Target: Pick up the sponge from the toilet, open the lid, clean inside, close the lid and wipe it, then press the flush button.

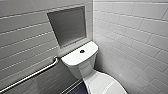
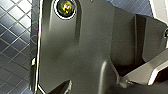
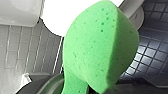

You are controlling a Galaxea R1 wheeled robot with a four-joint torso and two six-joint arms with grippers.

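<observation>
The white toilet (image 1: 80, 60) stands in the corner, its tank against the tiled wall. The dark round flush button (image 1: 82, 51) sits at the centre of the tank top. The glossy white lid (image 1: 102, 83) lies down over the bowl at the lower edge of the head view. In the right wrist view the bright green sponge (image 3: 100, 47) looms large and is squeezed narrow at its lower end, where my right gripper (image 3: 75, 87) is shut on it. White ceramic of the toilet (image 3: 60, 15) shows behind the sponge. A large grey machine part lies in front of the left wrist, with floor behind it.
A metal grab bar (image 1: 32, 75) runs along the left wall beside the tank. Above the tank is a grey wall recess (image 1: 68, 26). A tiled wall (image 1: 135, 37) closes the right side. Dark tiled floor (image 2: 12, 50) lies below the left arm.
</observation>
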